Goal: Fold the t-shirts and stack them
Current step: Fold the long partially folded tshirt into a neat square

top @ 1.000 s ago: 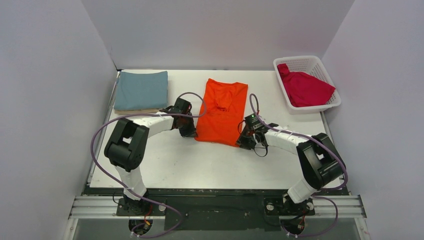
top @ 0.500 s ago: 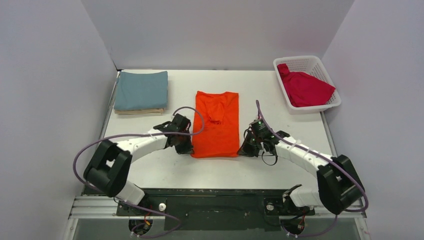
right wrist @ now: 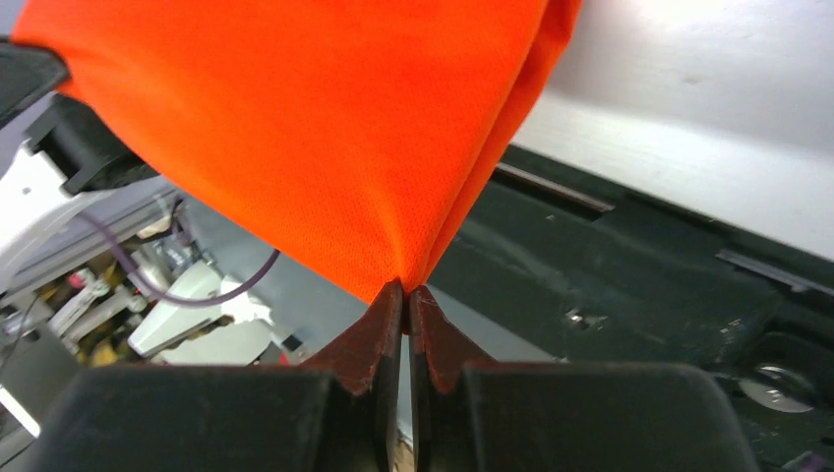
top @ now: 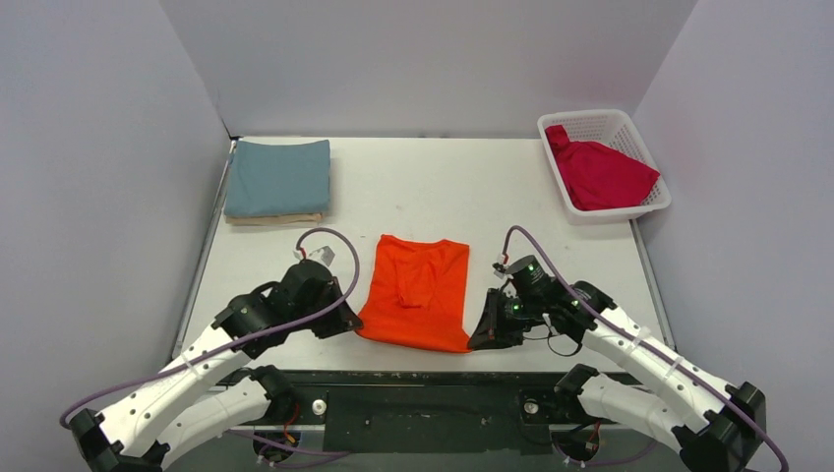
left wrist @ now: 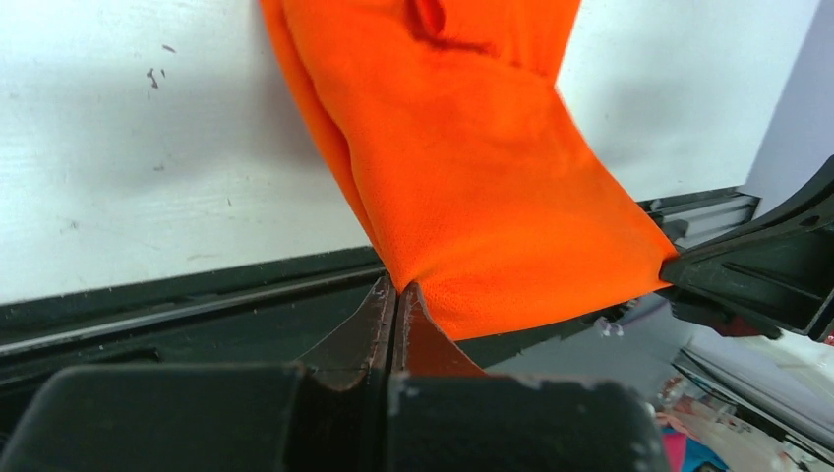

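Note:
The bright orange t-shirt, folded lengthwise, lies at the table's near edge with its near end lifted. My left gripper is shut on its near left corner. My right gripper is shut on its near right corner. The cloth is stretched between them. The teal-blue t-shirt lies folded on the beige t-shirt at the back left. The crimson red t-shirt lies crumpled in the basket.
The white lattice basket stands at the back right corner. Grey walls close the table on three sides. The black frame rail runs along the near edge.
Both grippers have pulled the orange t-shirt toward the near edge of the table, from the middle to the front. Both arms have drawn back and risen. The other shirts have not moved.

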